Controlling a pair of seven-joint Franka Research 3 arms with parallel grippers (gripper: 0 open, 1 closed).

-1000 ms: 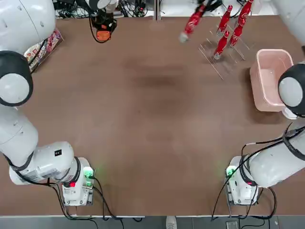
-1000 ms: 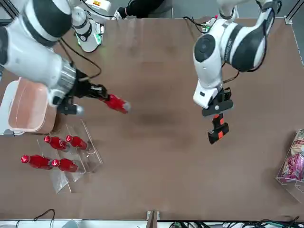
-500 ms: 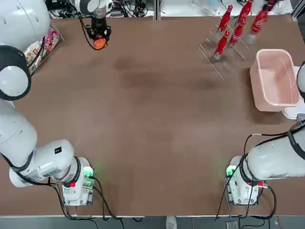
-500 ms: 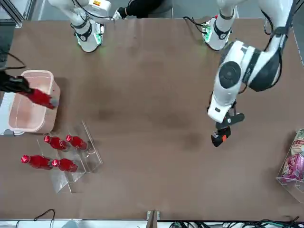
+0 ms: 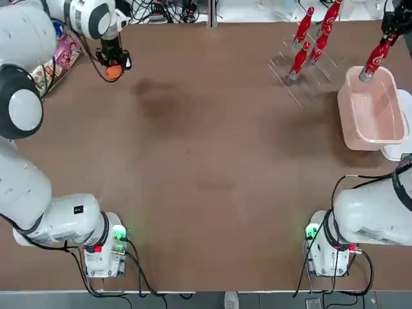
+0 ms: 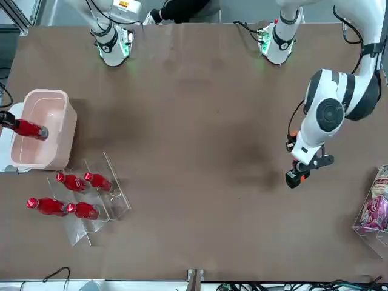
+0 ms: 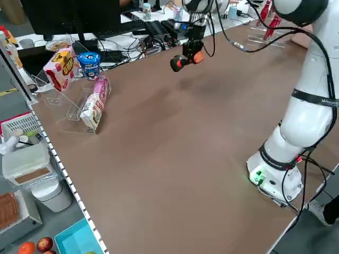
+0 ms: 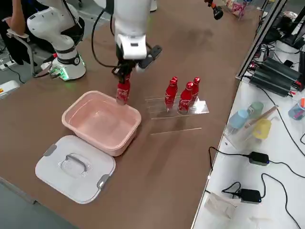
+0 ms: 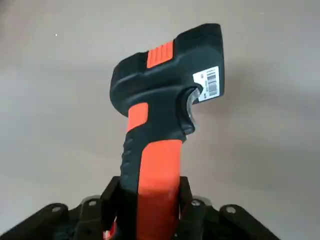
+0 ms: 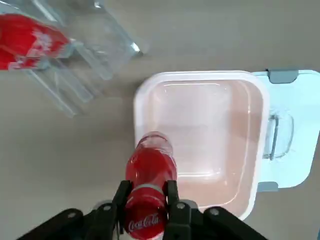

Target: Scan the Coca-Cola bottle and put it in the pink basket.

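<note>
- My right gripper (image 10: 148, 200) is closed tight on the Coca-Cola bottle (image 10: 149, 187), with one finger on each side of its neck near the red cap. It hangs above the pink basket (image 10: 197, 78).
- In the top view the bottle (image 5: 374, 59) is at about 2 o'clock on the table, over the far end of the basket (image 5: 351, 122). Its free end points down into the open tub, so it is above the basket, not yet inside it on the floor of the tub.
- I judge that I hold it by the neck and tilted like this so that it can go down between the walls without touching the rim.
- The bottle is slim and red with a curved shape. I can read the white Coca-Cola script between my fingers, and the lower end looks pale and silvery.
- The basket is pale pink and a little see-through, with rounded corners, and nothing lies in it. Its white lid (image 8: 76, 167) lies flat on the table just beside it, so the top is free for the bottle.
- Four similar bottles (image 6: 71, 182) stay in the clear rack (image 6: 103, 206) near the basket, at about 1 o'clock in the top view.
- My left gripper (image 9: 150, 215) is closed on the orange handle of the scanner (image 9: 167, 95), a black and orange hand scanner with a small barcode sticker. It hangs over the table at about 11 o'clock in the top view (image 5: 111, 64), well apart from the bottle, so in my judgement the scanning is finished.
</note>
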